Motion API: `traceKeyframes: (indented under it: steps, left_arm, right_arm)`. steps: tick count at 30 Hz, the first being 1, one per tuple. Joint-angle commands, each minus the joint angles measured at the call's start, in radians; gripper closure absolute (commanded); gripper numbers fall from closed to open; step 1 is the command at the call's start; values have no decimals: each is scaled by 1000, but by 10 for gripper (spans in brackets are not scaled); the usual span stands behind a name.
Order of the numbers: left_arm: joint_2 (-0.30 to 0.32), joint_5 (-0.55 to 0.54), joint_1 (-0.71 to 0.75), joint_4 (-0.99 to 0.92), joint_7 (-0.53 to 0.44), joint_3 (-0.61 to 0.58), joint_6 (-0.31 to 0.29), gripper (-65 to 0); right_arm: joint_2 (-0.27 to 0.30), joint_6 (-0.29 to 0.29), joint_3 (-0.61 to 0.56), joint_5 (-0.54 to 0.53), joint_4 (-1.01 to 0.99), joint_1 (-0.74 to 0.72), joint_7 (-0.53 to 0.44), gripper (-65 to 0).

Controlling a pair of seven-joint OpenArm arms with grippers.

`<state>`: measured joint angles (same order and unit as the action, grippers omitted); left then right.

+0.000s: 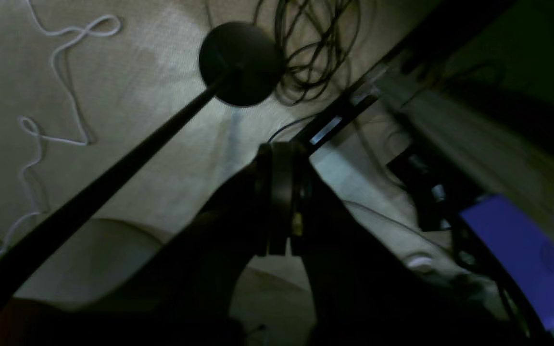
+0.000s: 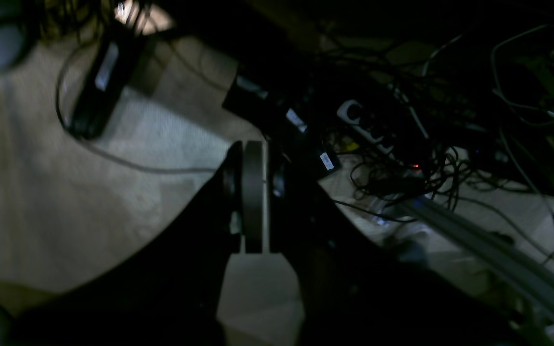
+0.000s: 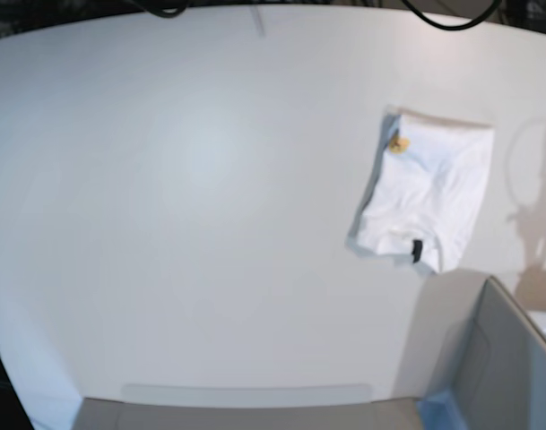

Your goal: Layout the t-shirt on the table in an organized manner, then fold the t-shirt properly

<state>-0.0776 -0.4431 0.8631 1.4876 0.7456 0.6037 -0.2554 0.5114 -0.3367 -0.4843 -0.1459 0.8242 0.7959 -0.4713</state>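
On the right half of the desk (image 3: pixel 183 179) lies the t-shirt (image 3: pixel 429 193), already a compact folded packet, orange tag at its far-left corner, black label near its front edge. Both the left gripper (image 1: pixel 281 202) and right gripper (image 2: pixel 253 202) hang off the desk, closed and empty. Judged nearly finished; any tidying should press edges flat without dragging layers.
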Motion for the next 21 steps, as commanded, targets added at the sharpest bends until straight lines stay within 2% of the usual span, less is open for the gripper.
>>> traceKeyframes:
  steps: [1,7,10,13,16,21]
  left_arm:
    - [6,17,0,-32,-5,-6,0,0]
    - [11,115,-84,-212,-67,-34,0,0]
    - [12,154,-115,-293,-91,-103,0,0]
    - [19,223,-155,-384,-146,-181,0,0]
    - [20,295,-215,-511,-217,-241,0,0]
    - [31,372,-293,-706,-324,-250,0,0]
  right_arm:
    - [14,-5,-20,1,-21,-8,-17,-18]
    - [3,1,-64,1,-162,-126,-16,-19]
    - [-4,1,-153,1,-246,-201,-13,-19]
    - [-13,3,-270,1,-337,-289,30,-19]
    - [-53,9,-356,1,-423,-362,65,-19]
    - [-95,141,-406,1,-527,-462,127,-19]
